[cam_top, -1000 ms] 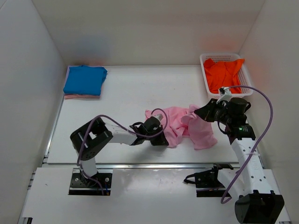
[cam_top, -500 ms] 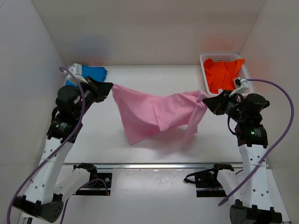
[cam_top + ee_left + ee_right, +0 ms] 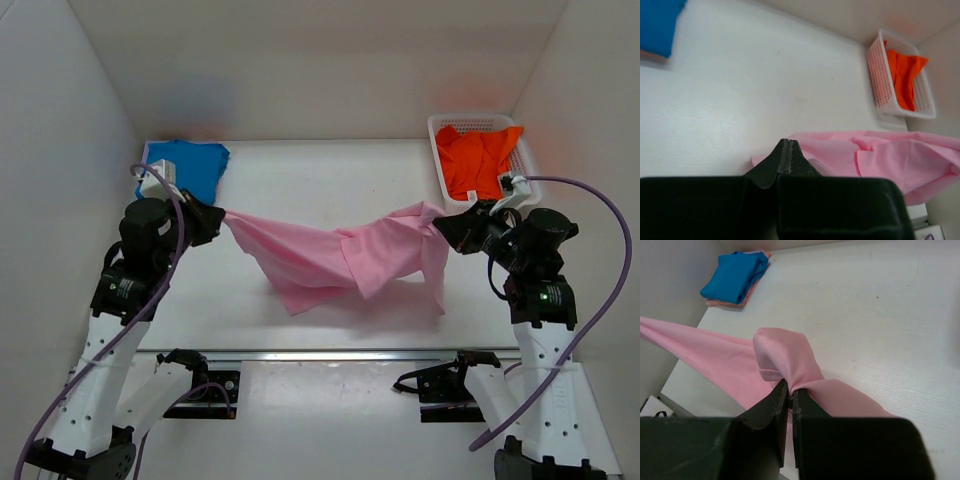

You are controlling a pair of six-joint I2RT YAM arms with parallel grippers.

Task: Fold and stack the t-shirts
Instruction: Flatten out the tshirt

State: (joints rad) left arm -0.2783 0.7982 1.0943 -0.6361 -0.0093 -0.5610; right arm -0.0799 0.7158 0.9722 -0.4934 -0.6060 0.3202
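Right claw (image 3: 790, 388) pinching pink t-shirt (image 3: 720, 360); blue t-shirt (image 3: 735, 272) far corner.

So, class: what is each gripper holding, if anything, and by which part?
Both hold the pink t-shirt, stretched between them: the left gripper pinches one end, the right gripper a bunched fold at the other.

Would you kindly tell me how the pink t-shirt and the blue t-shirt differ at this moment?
The pink t-shirt is spread out and rumpled; the blue t-shirt is folded flat. The pink one hangs between the left tool and right tool, both shut on it; the blue one lies untouched in the far left corner of the table. Both are plain cloth.
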